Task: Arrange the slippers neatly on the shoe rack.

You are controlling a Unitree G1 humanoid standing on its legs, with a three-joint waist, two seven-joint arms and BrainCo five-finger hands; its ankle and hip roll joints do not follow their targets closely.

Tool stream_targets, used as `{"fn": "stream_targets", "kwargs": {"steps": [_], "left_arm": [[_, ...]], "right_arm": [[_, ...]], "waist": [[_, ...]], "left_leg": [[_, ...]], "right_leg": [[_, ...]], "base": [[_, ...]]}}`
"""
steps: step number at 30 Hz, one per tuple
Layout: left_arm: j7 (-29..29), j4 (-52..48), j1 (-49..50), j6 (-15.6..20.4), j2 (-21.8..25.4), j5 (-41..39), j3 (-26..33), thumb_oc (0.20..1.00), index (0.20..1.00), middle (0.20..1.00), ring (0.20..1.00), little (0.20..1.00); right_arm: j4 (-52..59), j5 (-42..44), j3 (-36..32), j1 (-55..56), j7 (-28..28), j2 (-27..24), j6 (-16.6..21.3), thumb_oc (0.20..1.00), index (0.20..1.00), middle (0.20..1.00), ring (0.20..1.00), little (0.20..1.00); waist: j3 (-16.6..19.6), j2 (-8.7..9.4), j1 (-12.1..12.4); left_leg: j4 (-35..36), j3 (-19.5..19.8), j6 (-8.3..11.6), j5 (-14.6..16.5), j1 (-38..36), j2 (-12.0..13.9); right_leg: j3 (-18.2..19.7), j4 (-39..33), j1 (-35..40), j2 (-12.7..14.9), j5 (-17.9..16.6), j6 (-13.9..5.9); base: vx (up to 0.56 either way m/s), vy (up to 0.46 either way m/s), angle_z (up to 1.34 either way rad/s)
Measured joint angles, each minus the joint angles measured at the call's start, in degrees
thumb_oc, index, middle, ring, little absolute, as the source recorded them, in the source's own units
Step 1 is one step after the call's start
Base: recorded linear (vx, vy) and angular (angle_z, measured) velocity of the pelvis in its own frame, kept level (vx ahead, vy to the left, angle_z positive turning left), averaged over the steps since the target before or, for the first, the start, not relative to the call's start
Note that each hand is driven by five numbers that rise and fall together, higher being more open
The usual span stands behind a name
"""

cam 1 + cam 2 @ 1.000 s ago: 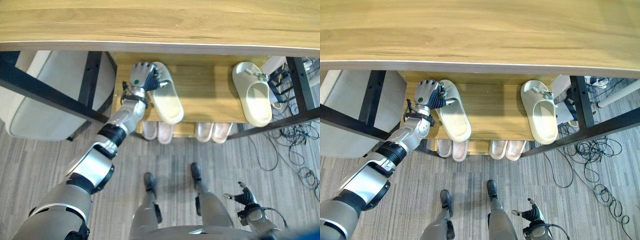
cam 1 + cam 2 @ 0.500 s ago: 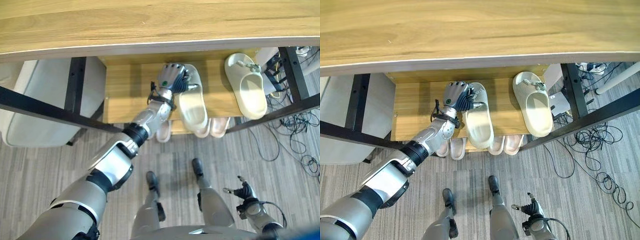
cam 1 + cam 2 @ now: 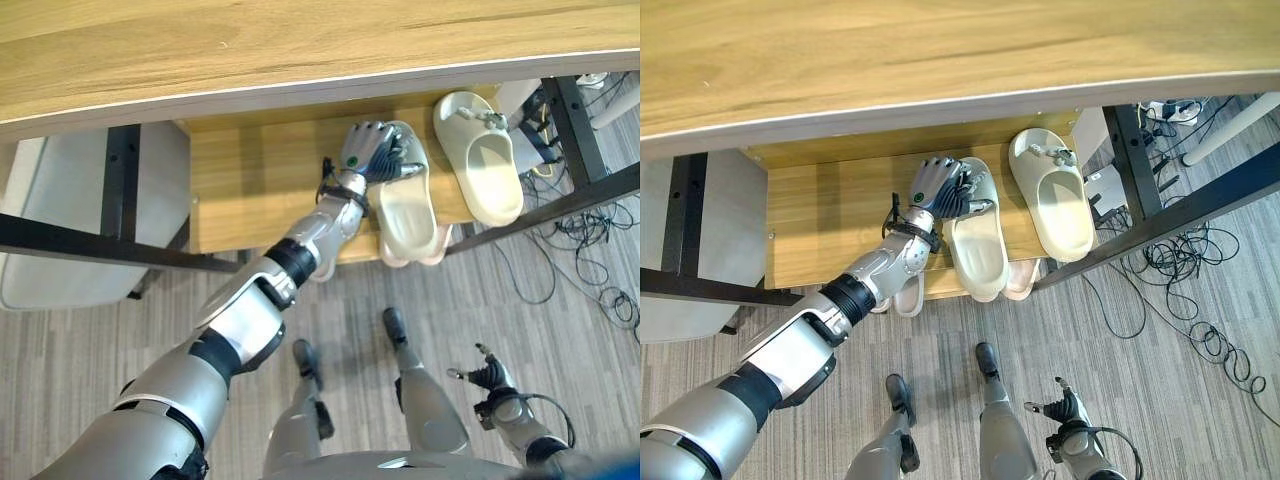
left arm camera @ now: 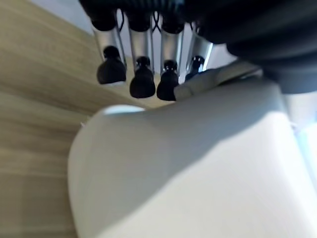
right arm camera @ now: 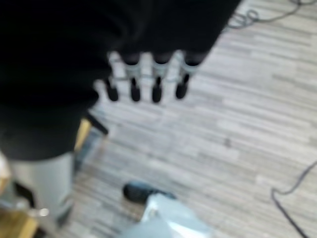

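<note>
- I see a broad wooden tabletop [image 3: 300, 45] running across the far side of my view, light grain with a pale edge.
- Black metal frame bars [image 3: 110, 250] cross at an angle beneath it on both sides.
- A grey upholstered seat [image 3: 60, 230] sits to the left, behind the bars.
- Grey wood-plank flooring [image 3: 1200, 400] covers the near ground.
- Loose black cables [image 3: 1185, 270] tangle on the floor to the right.

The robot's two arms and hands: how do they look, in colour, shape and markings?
Both arms are silver-grey rounded shells with black bands at the joints. The left hand has a dark ribbed cover with a small green dot on its back, and silver fingers ending in dark rounded tips. The right hand looks dark, with the same silver, dark-tipped fingers.
</note>
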State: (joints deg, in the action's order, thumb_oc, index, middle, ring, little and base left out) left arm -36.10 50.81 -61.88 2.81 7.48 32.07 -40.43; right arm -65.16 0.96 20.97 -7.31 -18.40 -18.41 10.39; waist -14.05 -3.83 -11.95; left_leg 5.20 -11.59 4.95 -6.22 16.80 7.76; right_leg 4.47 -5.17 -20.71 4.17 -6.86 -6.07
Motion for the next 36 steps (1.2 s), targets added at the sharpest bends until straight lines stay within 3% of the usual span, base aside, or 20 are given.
{"fn": "stream_targets", "kwargs": {"steps": [8,28,29,30,31,32,33,36], "left_arm": [[-0.5,5.2,-5.3,-0.7,-0.2,-0.1,-0.2,0.2,0.2,0.2,0.2,0.2],[-0.7,5.8,-8.9,-2.0,0.5,0.0,-0.5,0.2,0.2,0.2,0.2,0.2],[-0.7,5.8,-9.1,-2.1,0.5,0.0,-0.5,0.253,0.253,0.253,0.253,0.253],[-0.7,5.7,-9.5,-2.2,0.5,0.0,-0.5,0.545,0.545,0.545,0.545,0.545],[-0.7,5.7,-9.5,-2.2,0.4,0.0,-0.5,0.598,0.598,0.598,0.598,0.598],[-0.7,5.6,-9.5,-2.2,0.4,0.0,-0.5,0.918,0.918,0.918,0.918,0.918],[-0.7,5.6,-9.5,-2.3,0.3,-0.1,-0.3,1.0,1.0,1.0,1.0,1.0],[-0.7,6.0,-9.5,-2.4,0.4,-0.1,-0.2,1.0,1.0,1.0,1.0,1.0]], "right_arm": [[0.0,0.2,1.1,-0.2,-0.4,-0.2,0.2,1.0,1.0,1.0,1.0,1.0],[0.0,1.1,2.2,-1.8,-1.0,-0.2,1.3,1.0,1.0,1.0,1.0,1.0],[0.0,1.1,2.2,-1.8,-1.0,-0.2,1.3,1.0,1.0,1.0,1.0,1.0],[0.0,1.1,2.2,-1.8,-1.1,-0.2,1.4,1.0,1.0,1.0,1.0,1.0],[0.0,1.1,2.2,-1.8,-1.1,-0.2,1.3,1.0,1.0,1.0,1.0,1.0],[0.0,1.1,2.2,-1.8,-1.2,-0.2,1.4,1.0,1.0,1.0,1.0,1.0],[0.0,1.1,2.2,-1.8,-1.4,-0.2,1.4,1.0,1.0,1.0,1.0,1.0],[0.0,1.2,2.3,-1.8,-1.7,-0.2,1.4,1.0,1.0,1.0,1.0,1.0]], "waist": [[-0.3,0.43,-1.5],[-0.5,1.22,-2.6],[-0.5,1.31,-2.6],[-0.5,1.45,-2.6],[-0.5,1.55,-2.6],[-0.5,1.6,-2.6],[-0.5,1.69,-2.6],[-0.5,1.98,-2.7]], "left_leg": [[0.0,-0.8,-0.12,0.1,0.3,-0.1],[0.0,-1.9,-0.22,0.2,2.4,-0.2],[0.0,-1.9,-0.23,0.2,2.5,-0.2],[0.0,-1.9,-0.22,0.2,2.8,-0.2],[0.0,-1.9,-0.22,0.2,2.8,-0.2],[0.0,-1.9,-0.23,0.2,2.8,-0.2],[0.0,-1.9,-0.23,0.2,2.8,-0.2],[0.0,-1.9,-0.23,0.2,2.6,-0.2]], "right_leg": [[1.1,0.0,-1.0,-0.1,-0.3,-0.1],[1.8,0.0,-3.5,0.0,-0.8,-0.12],[1.8,0.0,-3.6,0.0,-0.8,-0.14],[1.9,0.0,-3.9,0.0,-0.8,-0.19],[1.9,0.0,-3.9,0.0,-1.1,0.0],[1.9,0.0,-3.9,0.0,-1.3,-0.03],[1.8,0.0,-3.9,0.0,-1.3,-0.03],[1.9,0.0,-3.8,0.0,-1.4,-0.02]], "base": [[0.01,-0.014,-0.06],[0.0,-0.003,-0.01],[0.0,0.0,0.0],[0.0,0.0,0.0],[0.0,0.0,0.0],[0.0,0.0,0.0],[0.0,0.0,0.0],[0.0,0.0,0.0]]}}
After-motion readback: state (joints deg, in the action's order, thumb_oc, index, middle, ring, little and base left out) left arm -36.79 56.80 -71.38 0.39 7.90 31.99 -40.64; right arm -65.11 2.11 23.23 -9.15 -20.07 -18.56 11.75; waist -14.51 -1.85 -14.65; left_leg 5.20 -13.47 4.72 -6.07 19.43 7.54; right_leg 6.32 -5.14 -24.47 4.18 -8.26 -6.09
